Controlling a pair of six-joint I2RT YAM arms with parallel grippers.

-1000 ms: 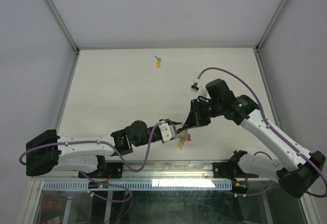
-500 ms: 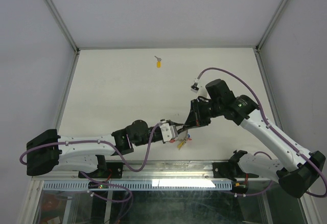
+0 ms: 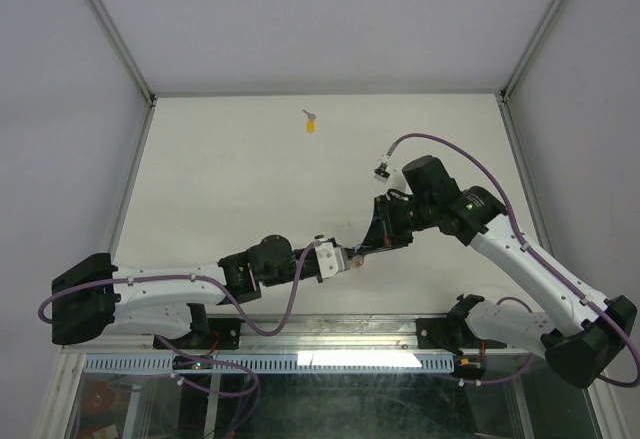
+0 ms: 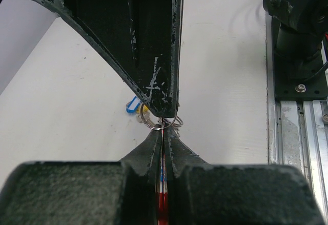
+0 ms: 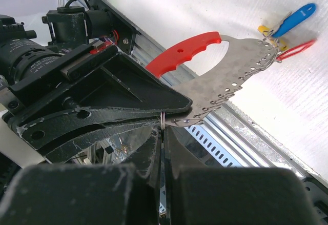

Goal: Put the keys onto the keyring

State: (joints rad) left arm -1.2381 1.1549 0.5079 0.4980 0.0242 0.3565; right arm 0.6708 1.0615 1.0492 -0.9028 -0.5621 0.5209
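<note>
The keyring point(image 5: 228, 76), a perforated silver plate with a curved red grip point(image 5: 187, 53), hangs between both grippers near the table's front edge. My left gripper point(image 4: 163, 133) is shut on its red edge, just below the silver wire rings point(image 4: 154, 124). My right gripper point(image 5: 163, 128) is shut on a thin wire ring at the plate's rim. In the top view the left gripper point(image 3: 347, 259) and right gripper point(image 3: 366, 249) meet tip to tip. A blue-tagged key point(image 5: 296, 17), a yellow one point(image 5: 264, 29) and a red loop point(image 5: 298, 49) hang at the plate's far end. Another yellow-headed key point(image 3: 311, 125) lies alone at the back.
A metal rail point(image 3: 330, 331) runs along the table's near edge, close under the grippers. The right arm's base point(image 4: 297, 30) stands on that rail. Grey walls with metal posts point(image 3: 118, 39) enclose the table on three sides.
My left gripper has shut on the keyring. The dangling keys that showed below the grippers in the top view are now hidden. The right arm has barely moved.
</note>
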